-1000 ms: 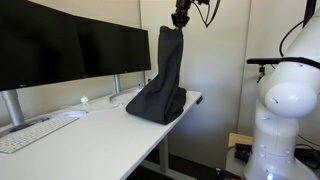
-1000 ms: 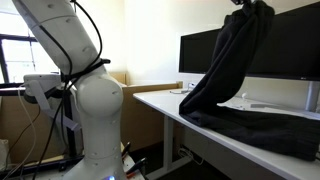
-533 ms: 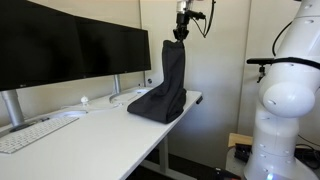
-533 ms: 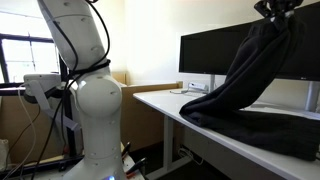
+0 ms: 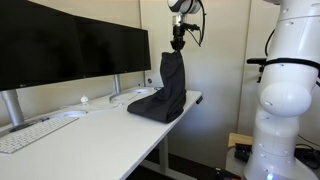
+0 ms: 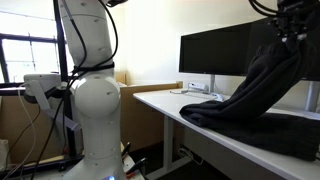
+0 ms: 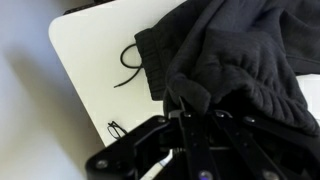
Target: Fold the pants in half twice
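exterior view: desk height, looking along flat white desk [image 5: 90, 135] past black flat monitors [image 5: 60, 45] | exterior view: low beside rounded white robot base [image 6: 95, 110], facing monitors [image 6: 215, 55] | wrist view: close, down onto dark fabric pants [image 7: 240, 50] | shared: desk, pants

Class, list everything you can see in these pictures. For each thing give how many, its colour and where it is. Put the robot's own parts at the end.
pants: one, black, one end lifted into the air, the rest heaped on the desk end near the robot
drawstring: one, black, looping from the waistband, seen against the desk top in the wrist view
desk: one, white, under the pants, monitors and keyboard
monitors: two, black, side by side along the back of the desk
keyboard: one, white, on the desk in front of the monitors
robot arm: one, white, standing beside the desk
gripper: one, black, above the desk, shut on the raised end of the pants
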Controlling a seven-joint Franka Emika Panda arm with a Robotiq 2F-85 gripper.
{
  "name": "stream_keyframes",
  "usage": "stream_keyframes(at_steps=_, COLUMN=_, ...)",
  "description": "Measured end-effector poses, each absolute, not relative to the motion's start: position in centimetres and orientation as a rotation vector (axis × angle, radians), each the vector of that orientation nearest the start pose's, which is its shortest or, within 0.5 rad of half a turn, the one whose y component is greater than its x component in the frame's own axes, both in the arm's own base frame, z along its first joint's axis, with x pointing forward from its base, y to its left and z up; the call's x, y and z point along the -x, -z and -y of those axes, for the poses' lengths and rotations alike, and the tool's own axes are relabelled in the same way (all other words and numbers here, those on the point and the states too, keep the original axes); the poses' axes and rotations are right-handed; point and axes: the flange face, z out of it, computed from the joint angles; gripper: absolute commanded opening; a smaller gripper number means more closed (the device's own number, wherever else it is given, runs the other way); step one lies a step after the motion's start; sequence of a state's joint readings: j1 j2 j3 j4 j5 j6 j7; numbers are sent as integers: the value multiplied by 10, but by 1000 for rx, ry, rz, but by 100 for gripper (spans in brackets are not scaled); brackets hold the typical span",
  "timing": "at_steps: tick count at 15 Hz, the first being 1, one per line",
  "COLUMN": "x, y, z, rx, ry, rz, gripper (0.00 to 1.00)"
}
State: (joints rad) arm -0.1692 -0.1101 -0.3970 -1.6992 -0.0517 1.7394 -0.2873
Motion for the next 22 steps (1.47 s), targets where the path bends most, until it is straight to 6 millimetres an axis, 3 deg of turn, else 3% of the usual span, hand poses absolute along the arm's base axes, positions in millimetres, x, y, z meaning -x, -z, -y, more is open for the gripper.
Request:
stream_keyframes(at_steps=5, x=-456, y=-596, z=323, rx=3169, ry=83, rz=-427, gripper=5)
stream_keyframes(at_steps=12, x=-474, y=-562, z=323, rx=3169, ry=-23, rz=-389, gripper=4)
stream_keyframes(at_steps=13, x=-475, y=-561, z=323, rx=3169, ry=-28, rz=-384, gripper=36)
stream_keyframes(at_steps=16, x=-472, y=-560, z=329, rx=3167, ry=-45, rz=-361, gripper=48)
stream_keyframes(at_steps=22, x=-458, y=-572, z=350, rx=3180, ry=-27, rz=-322, gripper=87)
